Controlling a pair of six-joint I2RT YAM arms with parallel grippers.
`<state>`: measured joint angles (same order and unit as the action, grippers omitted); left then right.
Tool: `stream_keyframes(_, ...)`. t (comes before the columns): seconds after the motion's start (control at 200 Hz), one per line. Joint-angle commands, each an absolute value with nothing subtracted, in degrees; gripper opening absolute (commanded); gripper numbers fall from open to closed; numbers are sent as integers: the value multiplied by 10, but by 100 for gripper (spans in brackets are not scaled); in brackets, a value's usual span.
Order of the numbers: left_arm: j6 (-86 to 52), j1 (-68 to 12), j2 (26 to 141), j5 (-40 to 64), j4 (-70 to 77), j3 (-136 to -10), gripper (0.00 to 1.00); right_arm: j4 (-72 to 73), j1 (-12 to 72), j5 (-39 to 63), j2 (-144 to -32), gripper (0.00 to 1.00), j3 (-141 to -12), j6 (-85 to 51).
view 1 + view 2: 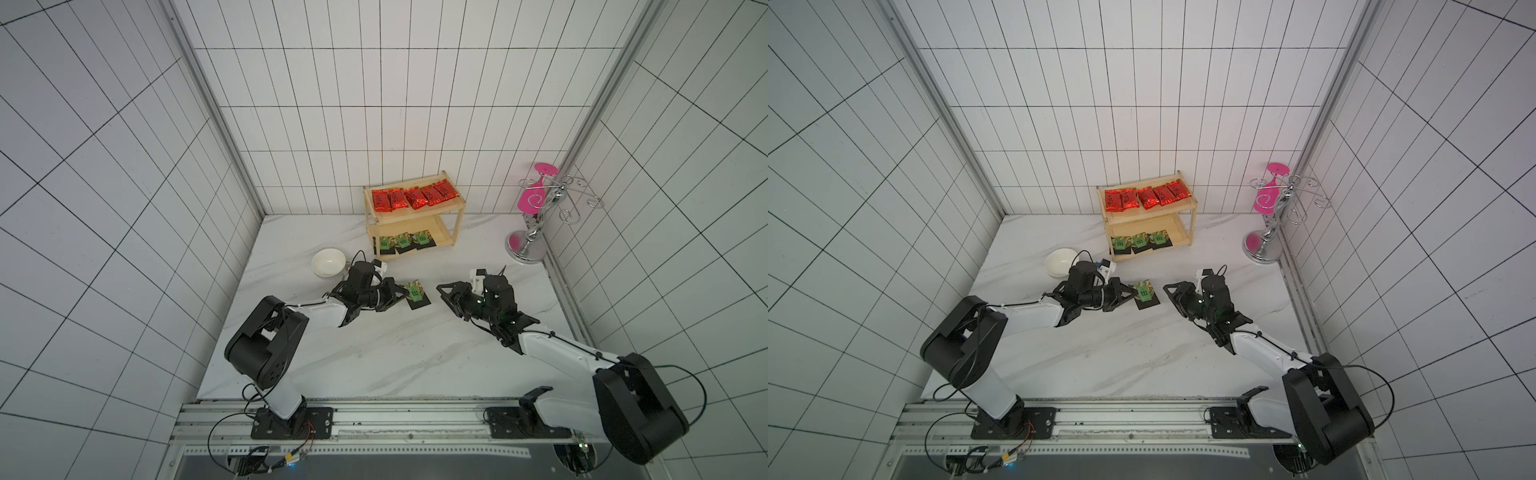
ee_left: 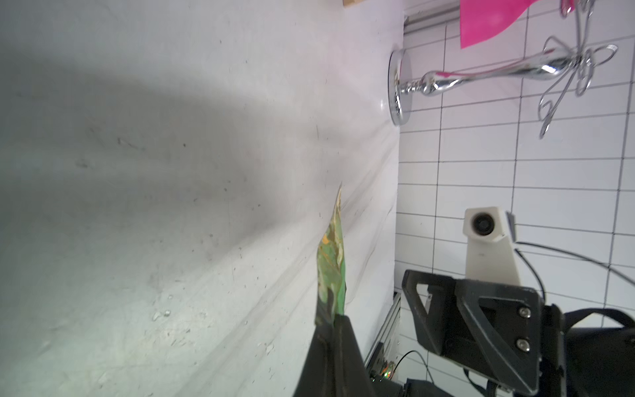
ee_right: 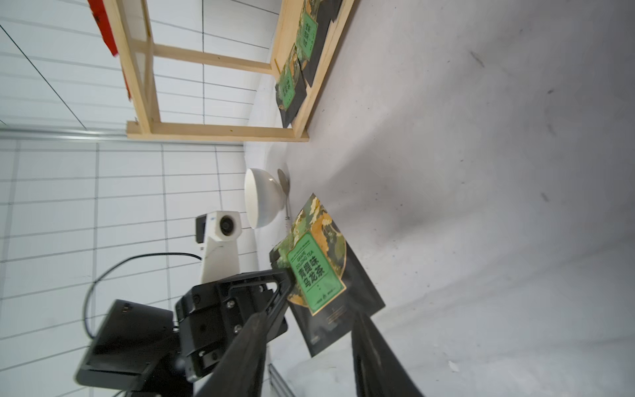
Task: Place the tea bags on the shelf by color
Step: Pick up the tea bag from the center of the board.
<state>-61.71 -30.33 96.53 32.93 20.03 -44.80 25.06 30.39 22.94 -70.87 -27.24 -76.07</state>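
Note:
The light wooden shelf (image 1: 419,212) (image 1: 1150,212) stands at the back wall. Several red tea bags (image 1: 411,197) lie in a row on its upper tray, and three dark green-label tea bags (image 1: 402,241) (image 3: 287,86) on its lower tray. In mid-table my left gripper (image 1: 405,293) (image 1: 1133,293) (image 2: 335,319) is shut on one edge of another dark green-label tea bag (image 1: 417,296) (image 2: 333,261) (image 3: 316,271), which hangs tilted just over the marble. My right gripper (image 1: 440,288) (image 3: 309,319) faces it from the right, open, a little apart from the bag, with nothing held.
A white bowl (image 1: 328,262) (image 3: 261,199) with a spoon (image 3: 284,187) beside it sits left of the shelf, behind my left wrist. A chrome wire stand (image 1: 536,216) (image 2: 481,75) carrying a pink glass occupies the back right corner. Tiled walls close three sides.

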Motion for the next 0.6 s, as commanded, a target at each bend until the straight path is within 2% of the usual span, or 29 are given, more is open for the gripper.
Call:
stream_keyframes(0.0,-676,-302,981,338,299,-451,0,336,314,212,-712,50,-231,-915)
stream_keyframes(0.155,-720,-303,1000,350,364,-447,0,424,339,215,-748,59,-223,-970)
stream_keyframes(0.26,-723,-306,998,347,371,-447,0,518,348,214,-787,59,-216,-992)
stream_keyframes(0.4,-726,-309,1000,344,375,-444,0,607,362,201,-838,47,-217,-1004)
stream_keyframes(0.595,-740,-309,1009,349,398,-438,0,694,372,188,-885,21,-211,-1013)
